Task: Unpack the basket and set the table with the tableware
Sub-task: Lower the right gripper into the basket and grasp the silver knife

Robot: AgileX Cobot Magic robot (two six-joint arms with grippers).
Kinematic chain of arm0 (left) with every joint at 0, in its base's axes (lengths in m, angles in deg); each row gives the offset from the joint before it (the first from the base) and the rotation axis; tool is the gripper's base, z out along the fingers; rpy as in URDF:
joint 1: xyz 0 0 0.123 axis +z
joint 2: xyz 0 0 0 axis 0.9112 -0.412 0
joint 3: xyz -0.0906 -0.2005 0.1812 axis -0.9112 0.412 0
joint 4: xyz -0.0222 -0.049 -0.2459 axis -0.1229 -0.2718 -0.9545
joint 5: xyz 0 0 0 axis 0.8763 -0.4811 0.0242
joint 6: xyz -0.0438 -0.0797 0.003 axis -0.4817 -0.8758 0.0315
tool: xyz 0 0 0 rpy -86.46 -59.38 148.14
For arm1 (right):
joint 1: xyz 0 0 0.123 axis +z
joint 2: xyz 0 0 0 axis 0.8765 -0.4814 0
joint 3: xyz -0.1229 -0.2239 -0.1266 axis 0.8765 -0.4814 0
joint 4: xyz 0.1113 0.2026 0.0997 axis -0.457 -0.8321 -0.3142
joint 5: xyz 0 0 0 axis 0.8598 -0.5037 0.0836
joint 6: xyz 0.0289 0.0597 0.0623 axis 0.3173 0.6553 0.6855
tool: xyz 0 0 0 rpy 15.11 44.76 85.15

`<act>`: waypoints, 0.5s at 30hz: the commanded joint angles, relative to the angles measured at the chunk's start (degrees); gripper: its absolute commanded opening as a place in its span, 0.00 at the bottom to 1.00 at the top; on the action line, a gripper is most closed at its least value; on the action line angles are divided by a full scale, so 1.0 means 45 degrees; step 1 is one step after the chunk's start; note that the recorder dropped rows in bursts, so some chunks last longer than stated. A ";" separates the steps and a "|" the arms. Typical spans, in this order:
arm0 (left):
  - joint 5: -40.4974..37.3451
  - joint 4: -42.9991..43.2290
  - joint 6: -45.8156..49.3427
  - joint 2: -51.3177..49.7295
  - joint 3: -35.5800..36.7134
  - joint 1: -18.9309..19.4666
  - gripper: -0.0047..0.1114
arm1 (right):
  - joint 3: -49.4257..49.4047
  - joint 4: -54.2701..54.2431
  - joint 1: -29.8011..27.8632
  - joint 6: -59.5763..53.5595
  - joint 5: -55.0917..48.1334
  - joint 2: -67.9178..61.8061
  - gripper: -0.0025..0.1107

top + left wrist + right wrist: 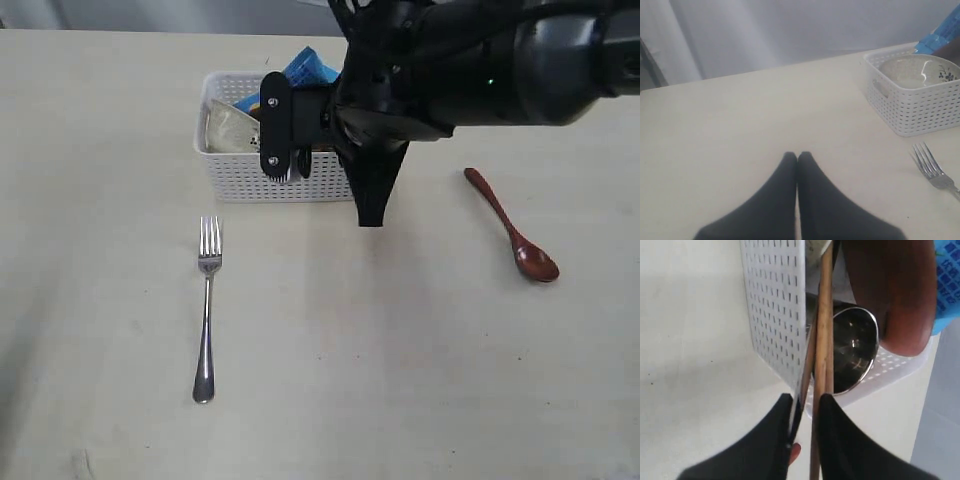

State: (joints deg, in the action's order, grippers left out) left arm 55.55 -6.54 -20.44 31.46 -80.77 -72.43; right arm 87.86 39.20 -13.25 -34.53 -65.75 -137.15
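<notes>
The white basket (pixel 232 172) stands at the back of the table (pixel 380 340); my right arm covers its right half. In the right wrist view my right gripper (pixel 806 397) reaches at the basket's wall (pixel 775 305) with its jaws narrowed round the wooden chopsticks (pixel 824 335). One stick lies against one finger, a thin steel edge (pixel 796 416) lies against the other, and a small gap shows between them. Beside the chopsticks sit the steel cup (pixel 854 350) and the reddish-brown plate (pixel 890 295). The pale bowl (pixel 914 74) lies in the basket's left end. My left gripper (pixel 797 156) is shut and empty over bare table.
A steel fork (pixel 207 310) lies left of centre and a dark red spoon (pixel 512 228) lies at the right. A blue chip bag (pixel 305 68) sticks up from the basket's back. The right arm's dark bulk (pixel 470 70) hangs over the basket.
</notes>
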 commanded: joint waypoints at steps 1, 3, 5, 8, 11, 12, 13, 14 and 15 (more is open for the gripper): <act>0.0134 0.0024 -0.0011 0.0050 0.0022 -0.0061 0.04 | 0.0037 0.0295 0.0020 0.0097 -0.0139 0.0027 0.06; 0.0134 0.0024 -0.0011 0.0050 0.0022 -0.0061 0.04 | 0.0037 0.0477 0.0020 0.0097 -0.0458 0.0027 0.02; 0.0134 0.0024 -0.0011 0.0050 0.0022 -0.0061 0.04 | 0.0037 0.0570 0.0020 0.0097 -0.0920 0.0027 0.02; 0.0134 0.0024 -0.0011 0.0050 0.0022 -0.0061 0.04 | 0.0037 0.0655 0.0020 0.0044 -0.1574 0.0101 0.02; 0.0134 0.0024 -0.0011 0.0050 0.0022 -0.0061 0.04 | 0.0037 0.0675 0.0020 -0.0017 -0.2017 0.0288 0.02; 0.0134 0.0024 -0.0011 0.0050 0.0022 -0.0061 0.04 | 0.0037 0.0675 0.0020 -0.0017 -0.2063 0.0376 0.02; 0.0134 0.0024 -0.0011 0.0050 0.0022 -0.0061 0.04 | 0.0037 0.0675 0.0020 -0.0017 -0.2128 0.0498 0.02; 0.0134 0.0024 -0.0011 0.0050 0.0022 -0.0061 0.04 | 0.0037 0.0675 0.0020 -0.0017 -0.2178 0.0636 0.02; 0.0134 0.0024 -0.0011 0.0050 0.0022 -0.0061 0.04 | 0.0037 0.0675 0.0020 -0.0017 -0.2184 0.0766 0.02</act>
State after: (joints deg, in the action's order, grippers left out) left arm 55.55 -6.54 -20.44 31.46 -80.77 -72.43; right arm 87.86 41.11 -13.22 -34.42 -74.08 -135.67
